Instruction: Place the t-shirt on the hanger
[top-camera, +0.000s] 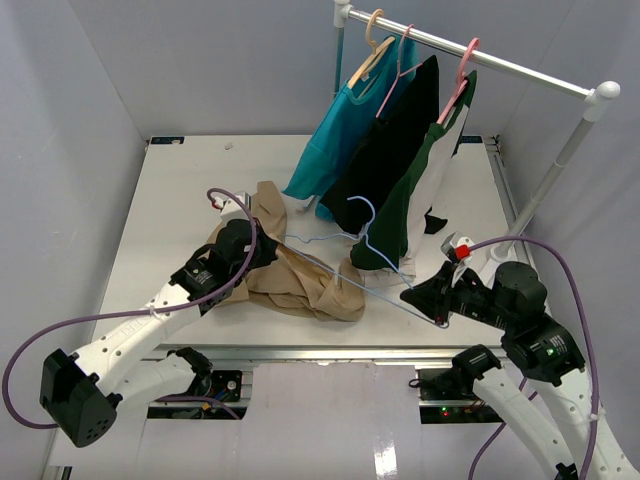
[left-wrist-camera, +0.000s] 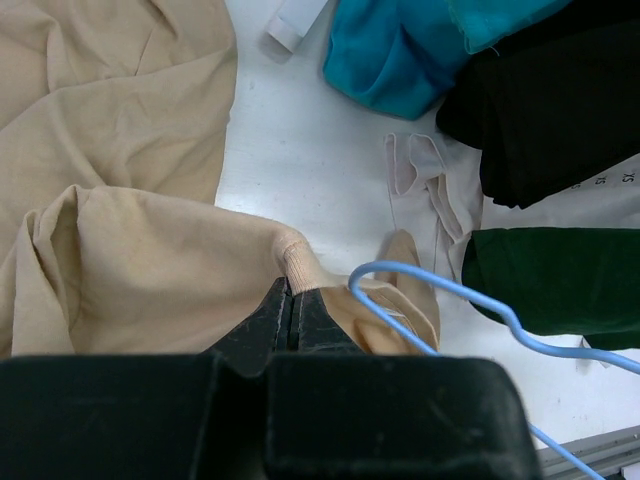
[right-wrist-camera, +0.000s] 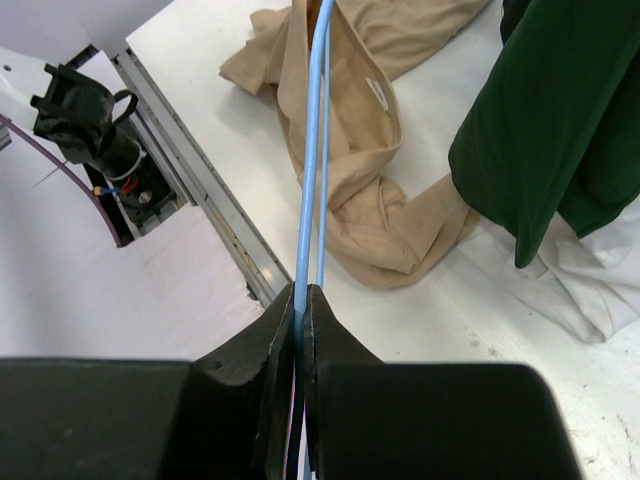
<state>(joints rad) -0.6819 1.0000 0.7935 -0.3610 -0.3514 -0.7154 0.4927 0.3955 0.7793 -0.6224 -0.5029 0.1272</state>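
Fabric in my left gripper (left-wrist-camera: 290, 292), wire in my right gripper (right-wrist-camera: 300, 296).
My left fingers are pressed together on a ribbed edge of the tan t-shirt (top-camera: 300, 288), which lies crumpled on the table (top-camera: 180, 200). My right fingers clamp the lower end of the blue hanger (right-wrist-camera: 311, 150) at 4 o'clock of the t-shirt. Its wire crosses the cloth, and the hook rises at 2 o'clock beside 1 dark green shirt (top-camera: 400, 215).
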